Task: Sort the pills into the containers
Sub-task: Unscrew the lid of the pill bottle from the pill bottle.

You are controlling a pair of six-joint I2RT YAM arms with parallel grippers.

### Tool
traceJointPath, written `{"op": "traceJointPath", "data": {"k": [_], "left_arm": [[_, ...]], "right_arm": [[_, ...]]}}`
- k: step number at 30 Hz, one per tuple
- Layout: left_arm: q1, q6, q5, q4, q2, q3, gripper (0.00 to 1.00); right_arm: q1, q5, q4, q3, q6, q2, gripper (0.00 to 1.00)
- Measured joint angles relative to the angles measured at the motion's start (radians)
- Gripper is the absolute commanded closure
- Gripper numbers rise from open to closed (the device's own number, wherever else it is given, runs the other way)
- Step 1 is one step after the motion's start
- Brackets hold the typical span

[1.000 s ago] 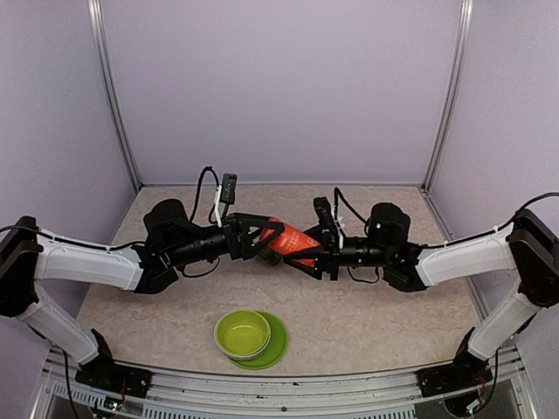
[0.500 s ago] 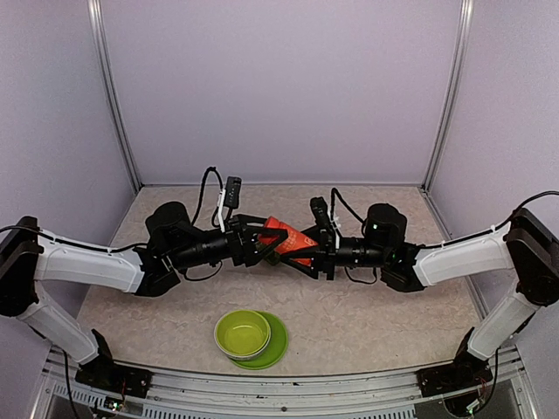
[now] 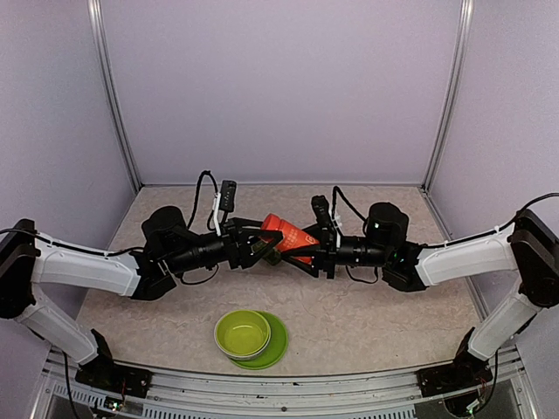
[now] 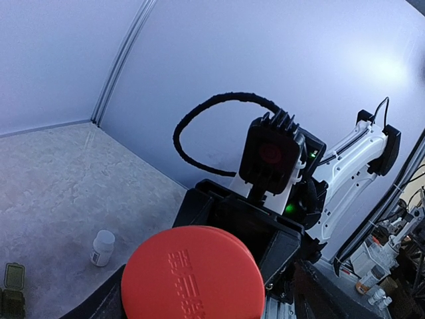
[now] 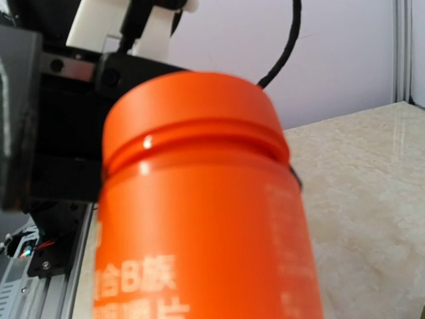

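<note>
An orange-red bottle (image 3: 288,237) hangs tilted above the table's middle, and my right gripper (image 3: 303,250) is shut on its body. It fills the right wrist view (image 5: 199,199), hiding that gripper's fingers. My left gripper (image 3: 260,244) faces the bottle's red cap (image 4: 192,276); its jaws straddle the cap, with a gap showing on the right side. The dark green containers (image 4: 11,294) lie on the table at the lower left of the left wrist view. No pills are in view.
A lime-green bowl (image 3: 242,333) sits on a green plate (image 3: 277,344) near the front edge. A small white bottle (image 4: 103,246) stands on the table near the containers. Both forearms and their cables cross the table's middle. Pale lavender walls close in the back and sides.
My left gripper has stayed at the cap end of the bottle and its jaws have narrowed. The right gripper keeps its hold on the bottle.
</note>
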Motion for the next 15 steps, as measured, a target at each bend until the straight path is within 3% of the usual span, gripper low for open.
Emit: {"op": "traceJointPath", "data": {"k": [5, 15], "left_arm": [[0.001, -0.005, -0.002, 0.015, -0.001, -0.007, 0.32], [0.014, -0.042, -0.001, 0.036, -0.002, -0.030, 0.62]], "right_arm": [[0.000, 0.001, 0.001, 0.000, 0.000, -0.007, 0.67], [-0.001, -0.015, 0.014, -0.011, -0.002, -0.007, 0.67]]}}
